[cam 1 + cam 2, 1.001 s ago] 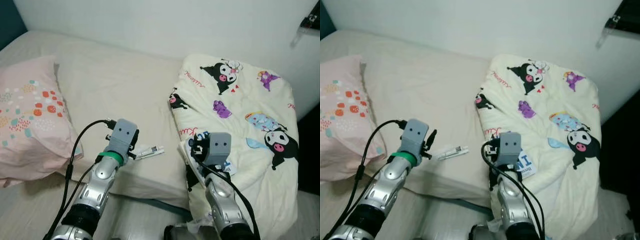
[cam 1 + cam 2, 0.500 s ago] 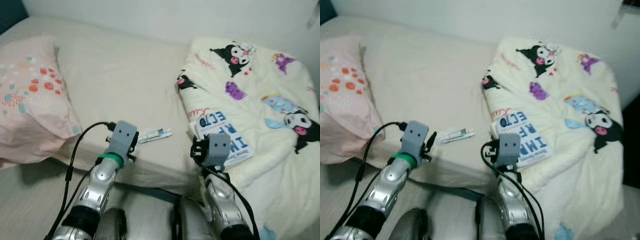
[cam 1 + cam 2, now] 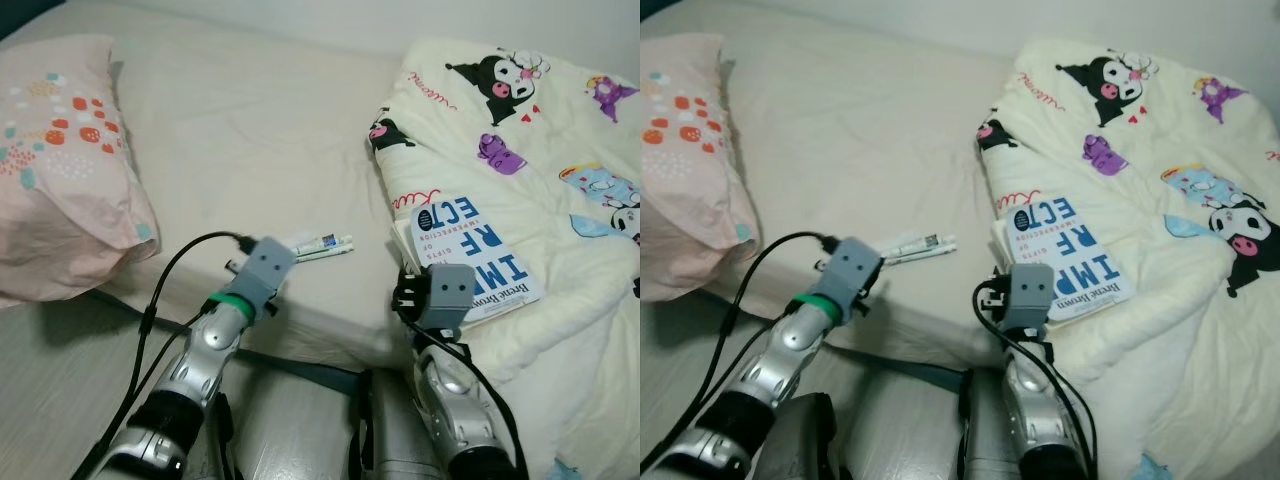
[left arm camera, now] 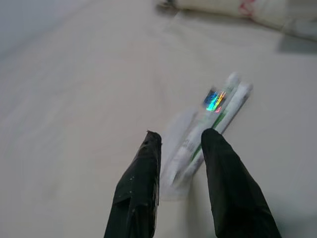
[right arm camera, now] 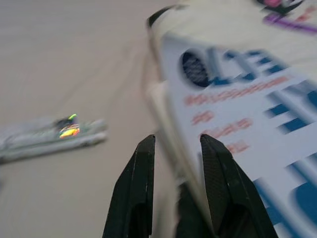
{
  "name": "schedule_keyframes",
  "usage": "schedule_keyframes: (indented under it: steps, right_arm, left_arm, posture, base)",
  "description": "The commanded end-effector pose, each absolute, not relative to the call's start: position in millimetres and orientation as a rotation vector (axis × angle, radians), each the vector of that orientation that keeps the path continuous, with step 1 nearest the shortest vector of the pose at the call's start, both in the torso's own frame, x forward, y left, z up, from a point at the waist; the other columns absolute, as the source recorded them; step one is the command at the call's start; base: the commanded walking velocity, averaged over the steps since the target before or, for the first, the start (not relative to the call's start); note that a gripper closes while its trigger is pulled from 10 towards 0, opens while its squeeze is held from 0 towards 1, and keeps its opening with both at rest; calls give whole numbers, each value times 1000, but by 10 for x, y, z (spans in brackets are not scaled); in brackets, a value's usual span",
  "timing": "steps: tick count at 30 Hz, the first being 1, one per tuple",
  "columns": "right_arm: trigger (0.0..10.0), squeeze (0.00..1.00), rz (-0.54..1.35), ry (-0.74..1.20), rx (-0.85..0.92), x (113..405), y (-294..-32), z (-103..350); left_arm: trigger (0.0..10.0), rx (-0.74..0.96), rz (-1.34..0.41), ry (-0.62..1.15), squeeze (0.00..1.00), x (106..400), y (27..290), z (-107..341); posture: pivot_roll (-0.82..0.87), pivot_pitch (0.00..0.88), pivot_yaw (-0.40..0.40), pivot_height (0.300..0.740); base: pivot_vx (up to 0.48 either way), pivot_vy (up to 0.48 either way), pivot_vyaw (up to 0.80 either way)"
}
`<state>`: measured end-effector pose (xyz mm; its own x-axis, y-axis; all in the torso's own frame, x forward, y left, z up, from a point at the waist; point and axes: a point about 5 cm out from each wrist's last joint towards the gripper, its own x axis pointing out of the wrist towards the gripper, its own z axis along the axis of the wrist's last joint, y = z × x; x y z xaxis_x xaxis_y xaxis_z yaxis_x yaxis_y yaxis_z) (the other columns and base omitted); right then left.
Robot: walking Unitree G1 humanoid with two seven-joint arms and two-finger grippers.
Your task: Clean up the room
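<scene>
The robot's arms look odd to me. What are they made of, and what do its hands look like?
Both arms are silver, rounded metal segments with black joints. Each ends in a grey boxy block at the wrist. The left arm has a bright green ring below that block and a black cable looping out beside it; the right arm also carries black cables. The left hand and right hand each have two long, black, tapering fingers.

**Even indoor light, sharp head views, blurred wrist views**

We see soft, even light across the bed (image 3: 250, 130) in both eye views, with mild shadow under the pillow (image 3: 60, 200) at the left and along the mattress edge. Both are fairly sharp. In our wrist views the book (image 5: 247, 114) and the packet (image 4: 208, 124) smear, its foil label glinting; the black fingers (image 4: 138, 198) stay crisp.
</scene>
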<state>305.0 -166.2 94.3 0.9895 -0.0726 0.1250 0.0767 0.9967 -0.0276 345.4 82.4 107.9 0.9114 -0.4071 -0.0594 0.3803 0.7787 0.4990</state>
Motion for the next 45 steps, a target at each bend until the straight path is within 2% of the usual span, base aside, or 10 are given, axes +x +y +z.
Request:
schedule_keyframes:
  steps: [1,3,4,5,14,23,25,26,33,45]
  right_arm:
    - [10000,0,-100,-131,-40,3019,-1705,950]
    - [10000,0,-134,-170,-53,3006,-1774,1042]
    - [10000,0,-175,-223,-81,2991,-1878,1174]
    - [10000,0,-208,-273,-111,2972,-1971,1301]
    - [10000,0,-251,-368,-214,2853,-2191,1599]
    - [10000,0,-178,-357,-208,2742,-2011,1646]
    - [10000,0,-147,-358,-202,2716,-1938,1666]
    - [10000,0,-110,-362,-190,2692,-1857,1690]
    - [10000,0,44,-370,-151,2581,-1519,1818]
    - [10000,0,60,-295,-138,2371,-1469,1788]
  left_arm:
    - [10000,561,-462,-17,0,3418,814,972]
    - [10000,577,-488,-15,4,3459,767,1000]
    - [10000,575,-524,6,576,3515,716,1035]
    - [10000,559,-559,39,1000,3566,679,1065]
    - [10000,481,-599,154,1000,3733,648,1187]
    - [10000,428,-511,215,1000,3838,746,1260]
    - [10000,414,-485,218,863,3862,787,1286]
    - [10000,409,-459,216,0,3885,832,1316]
    - [10000,446,-327,164,0,3967,1014,1437]
    - [10000,565,-254,133,0,3955,1090,1392]
  posture:
    - [-150,122,64,575]
    - [-163,127,66,575]
    - [-186,139,69,575]
    - [-205,147,73,575]
    - [-267,208,84,575]
    - [-326,296,79,575]
    - [-332,313,72,575]
    - [-339,334,63,575]
    - [-390,404,26,575]
    - [-436,466,1,575]
  base:
    - [0,0,0]
    - [0,0,0]
    - [0,0,0]
    - [0,0,0]
    - [0,0,0]
    - [0,0,0]
    - [0,0,0]
    - [0,0,0]
    - [0,0,0]
    - [0,0,0]
